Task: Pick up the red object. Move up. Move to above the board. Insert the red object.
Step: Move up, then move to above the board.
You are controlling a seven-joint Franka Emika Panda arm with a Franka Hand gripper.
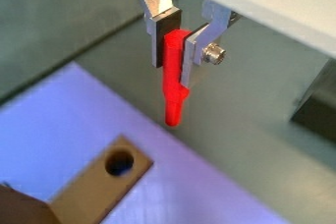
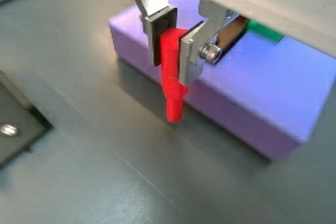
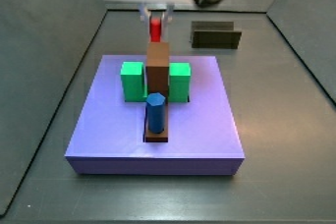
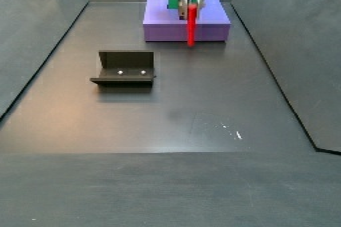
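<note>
My gripper (image 1: 180, 51) is shut on the upper end of the red object (image 1: 174, 95), a slim red peg that hangs straight down between the silver fingers. Both wrist views show this, and the gripper (image 2: 175, 51) and red peg (image 2: 172, 95) hang just off the edge of the purple board (image 2: 262, 100). In a side view the gripper (image 3: 157, 14) holds the red peg (image 3: 159, 28) in the air beyond the board's (image 3: 197, 120) far edge. On the board stands a brown block (image 1: 92, 189) with a round hole (image 1: 120, 162).
A blue peg (image 3: 155, 113) stands in the brown block (image 3: 157, 71) near two green blocks (image 3: 133, 81). The fixture (image 4: 124, 68) stands on the dark floor away from the board (image 4: 160, 27); it also shows in a wrist view (image 2: 20, 120).
</note>
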